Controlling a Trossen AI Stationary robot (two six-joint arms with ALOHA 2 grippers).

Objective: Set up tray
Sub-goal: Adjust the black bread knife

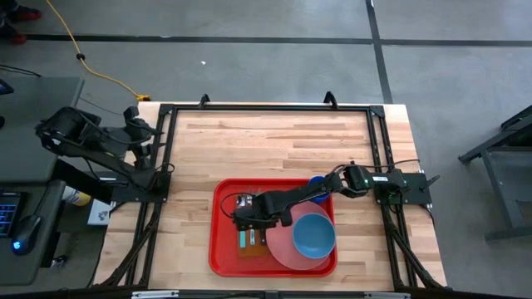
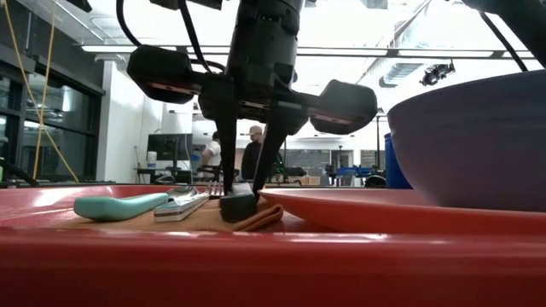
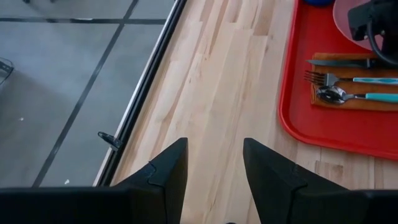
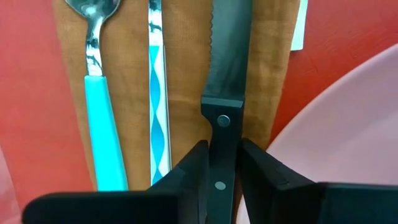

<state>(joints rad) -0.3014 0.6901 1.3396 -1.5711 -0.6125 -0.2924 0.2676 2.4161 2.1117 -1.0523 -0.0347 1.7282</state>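
my right gripper (image 4: 221,168) is low over the brown napkin (image 4: 186,74) on the red tray (image 1: 224,249), with its two fingers closed on the black handle of the knife (image 4: 225,74). the knife lies flat on the napkin beside the fork (image 4: 157,93) and the spoon (image 4: 99,106), which both have blue handles. the tray sits on the wood table (image 1: 274,141), near its front edge. the pink plate (image 1: 283,245) is on the tray too, and i think the blue bowl (image 1: 314,235) sits on the plate. my left gripper (image 3: 214,177) waits at the far left side of the table, fingers apart and holding nothing.
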